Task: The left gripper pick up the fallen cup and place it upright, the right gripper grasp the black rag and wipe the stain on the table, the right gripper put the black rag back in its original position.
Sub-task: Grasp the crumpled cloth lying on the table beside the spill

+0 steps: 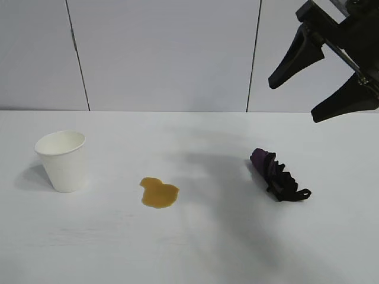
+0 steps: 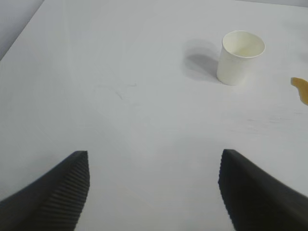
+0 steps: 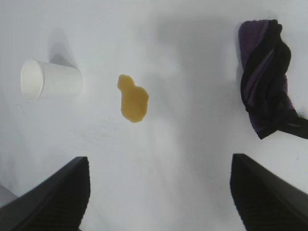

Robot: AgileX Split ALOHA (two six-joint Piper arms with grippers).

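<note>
from the outside camera, your right tool [image 1: 320, 80] hangs high at the upper right, above and behind the black rag [image 1: 277, 174]. its two pointed fingers are spread wide with nothing between them, and it touches nothing. the fingers slant down toward the worktop [image 1: 237, 248]. the rag lies bunched on the right side. the amber stain [image 1: 159, 193] sits near the middle, well apart from the rag. the white cup [image 1: 62, 160] stands upright on the left, mouth up. your left tool does not appear in this view.

from the left wrist camera, your left tool [image 2: 154, 166] is spread wide and empty, both ribbed fingertips over bare worktop, angled down and forward. the cup [image 2: 239, 57] stands upright well ahead of it, untouched, with an edge of the stain [image 2: 301, 88] to its right.

from the right wrist camera, your right tool [image 3: 159, 171] is again wide open, holding nothing, looking steeply down on the worktop. the rag [image 3: 265, 79], the stain [image 3: 133, 98] and the cup [image 3: 48, 79] all lie beyond its tips, none of them touched.
</note>
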